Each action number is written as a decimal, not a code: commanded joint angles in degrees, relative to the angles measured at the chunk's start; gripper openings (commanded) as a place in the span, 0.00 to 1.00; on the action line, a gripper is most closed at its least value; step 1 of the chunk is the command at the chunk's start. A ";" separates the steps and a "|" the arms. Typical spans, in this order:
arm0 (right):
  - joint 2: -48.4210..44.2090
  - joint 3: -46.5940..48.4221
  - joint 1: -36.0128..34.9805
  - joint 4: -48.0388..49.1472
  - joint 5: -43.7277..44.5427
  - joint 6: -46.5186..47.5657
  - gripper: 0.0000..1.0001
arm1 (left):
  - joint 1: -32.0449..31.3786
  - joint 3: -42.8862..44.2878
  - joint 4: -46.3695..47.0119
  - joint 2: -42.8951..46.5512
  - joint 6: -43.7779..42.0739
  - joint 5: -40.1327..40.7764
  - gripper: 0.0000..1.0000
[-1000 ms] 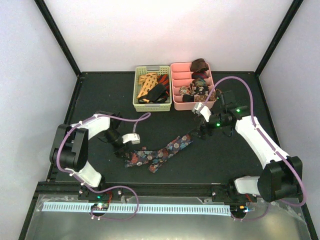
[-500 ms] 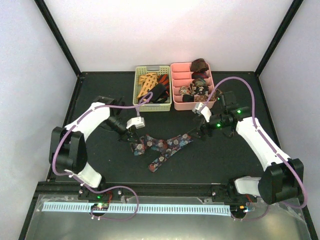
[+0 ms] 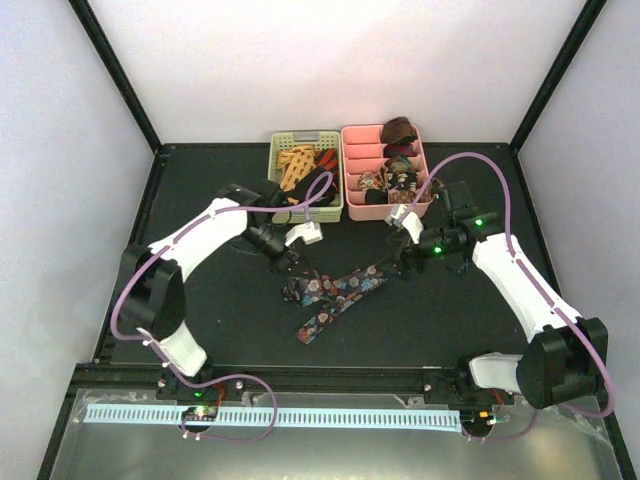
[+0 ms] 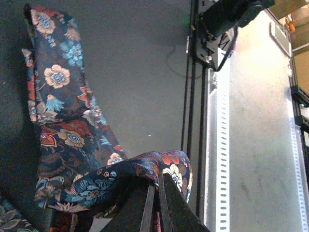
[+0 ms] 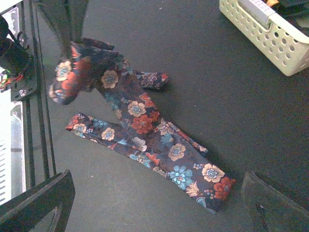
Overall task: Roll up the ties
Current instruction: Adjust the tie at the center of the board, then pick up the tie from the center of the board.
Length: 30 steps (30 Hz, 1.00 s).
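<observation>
Left wrist view: the left tool is clenched on a raised fold of the navy floral tie, the rest of which trails down onto the black tabletop. The right tool is released, its fingers wide apart at the tie's broad end. The task looks partly done: coiled ties sit in the pink divided tray, loose ties wait in the green basket, and this one is unrolled. Around the tabletop stand pale walls.
</observation>
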<state>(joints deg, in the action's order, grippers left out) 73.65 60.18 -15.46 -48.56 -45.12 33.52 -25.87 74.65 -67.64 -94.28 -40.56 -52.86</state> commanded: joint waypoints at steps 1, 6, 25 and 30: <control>-1.48 1.45 -0.35 -1.54 -0.13 1.28 0.97 | 1.04 0.98 -1.00 -2.88 -1.71 2.83 0.02; -0.34 0.29 -0.48 -1.31 -0.72 2.82 0.95 | 8.11 -5.36 -1.06 0.04 -8.71 10.38 0.02; 5.16 -3.84 -0.46 1.23 12.55 3.99 0.81 | -2.83 -16.97 15.58 15.48 -9.21 19.68 0.63; 7.46 -9.80 -0.42 10.29 18.37 6.22 0.80 | -4.81 -12.20 20.52 9.47 -3.78 19.71 0.77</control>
<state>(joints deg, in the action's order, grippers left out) 78.87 53.82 -15.68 -46.22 -33.01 38.76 -29.47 58.13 -54.35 -80.84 -48.73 -33.54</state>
